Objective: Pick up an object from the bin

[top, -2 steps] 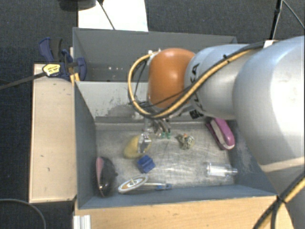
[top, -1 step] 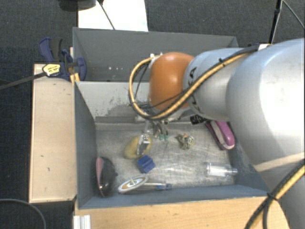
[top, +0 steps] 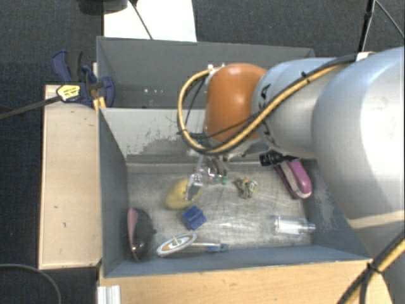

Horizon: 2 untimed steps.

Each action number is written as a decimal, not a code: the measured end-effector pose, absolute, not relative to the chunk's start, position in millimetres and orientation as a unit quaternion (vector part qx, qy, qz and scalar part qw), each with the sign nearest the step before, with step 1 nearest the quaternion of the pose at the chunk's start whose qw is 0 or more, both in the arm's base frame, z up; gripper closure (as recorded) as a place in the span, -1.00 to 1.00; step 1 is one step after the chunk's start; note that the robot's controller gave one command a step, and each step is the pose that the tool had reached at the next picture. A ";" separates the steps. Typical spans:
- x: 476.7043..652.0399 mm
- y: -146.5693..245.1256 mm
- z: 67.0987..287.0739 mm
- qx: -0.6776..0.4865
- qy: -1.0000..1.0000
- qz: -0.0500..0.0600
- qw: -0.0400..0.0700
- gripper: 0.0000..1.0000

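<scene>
Grey bin [top: 117, 182], loose items scattered thin over its floor, no heap; hand [top: 204, 181] low over the floor's middle, nearer the far wall than the near one, hanging from the arm that comes in over the right wall; whether the hand is apart or together I cannot tell, its tip is lost in cables and glare. Nearest item: a yellow lump [top: 178, 196], rounded and somewhat elongated, lying just left of the hand and a little toward the near wall; its long axis slants from near-left to far-right, so its far-right end points at the hand; that end sits right by the hand's tip, contact or not I cannot say. Judgement: this is the likeliest pick, and the move would turn on a short shift left and toward the near wall to centre over the lump, closing across the slant, not along it. Other contents: a small blue block [top: 193, 218] just nearward of the lump; a small greenish-brown scrap [top: 245, 187] just right of the hand; a pink-purple oblong [top: 297, 178] against the right wall; a clear tube [top: 291, 225] near the near-right corner; a dark item with a pink edge [top: 138, 232] in the near-left corner; a white oval piece [top: 177, 244] along the near wall.
</scene>
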<state>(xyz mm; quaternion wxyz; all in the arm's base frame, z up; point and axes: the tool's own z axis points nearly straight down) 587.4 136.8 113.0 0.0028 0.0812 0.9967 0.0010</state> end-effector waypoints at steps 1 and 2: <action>576.0 158.3 91.3 0.180 0.984 0.000 0.000 -1.00; 583.1 143.6 84.1 0.256 0.967 0.002 0.001 -1.00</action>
